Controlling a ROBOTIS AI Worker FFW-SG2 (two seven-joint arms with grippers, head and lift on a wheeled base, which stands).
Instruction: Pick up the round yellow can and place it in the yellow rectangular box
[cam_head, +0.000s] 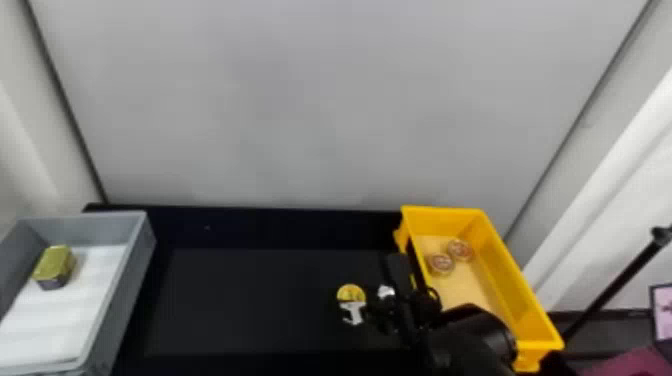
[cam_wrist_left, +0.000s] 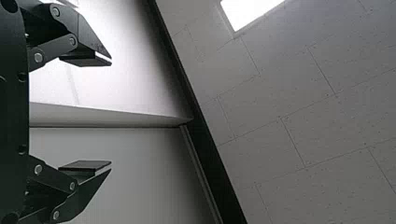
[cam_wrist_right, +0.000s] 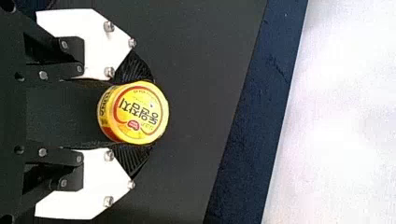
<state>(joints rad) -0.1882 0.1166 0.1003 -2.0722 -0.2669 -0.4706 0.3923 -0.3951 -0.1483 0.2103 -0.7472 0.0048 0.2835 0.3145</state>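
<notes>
In the head view my right gripper (cam_head: 363, 299) is over the black table, just left of the yellow rectangular box (cam_head: 511, 270), and the round yellow can (cam_head: 351, 293) is at its fingers. The right wrist view has the can (cam_wrist_right: 140, 113) held between both dark ribbed pads (cam_wrist_right: 132, 159), its printed lid visible; this gripper (cam_wrist_right: 148, 113) is shut on it. My left gripper (cam_wrist_left: 111, 113), in the left wrist view, stands open with nothing between its fingers, a wall and ceiling beyond it.
Two round cans (cam_head: 440, 263) lie inside the yellow box toward its back. A grey box (cam_head: 138, 260) stands at the far left with a gold-topped rectangular can (cam_head: 54, 264) on its white bottom. A grey panel (cam_head: 320, 110) rises behind the table (cam_head: 250, 300).
</notes>
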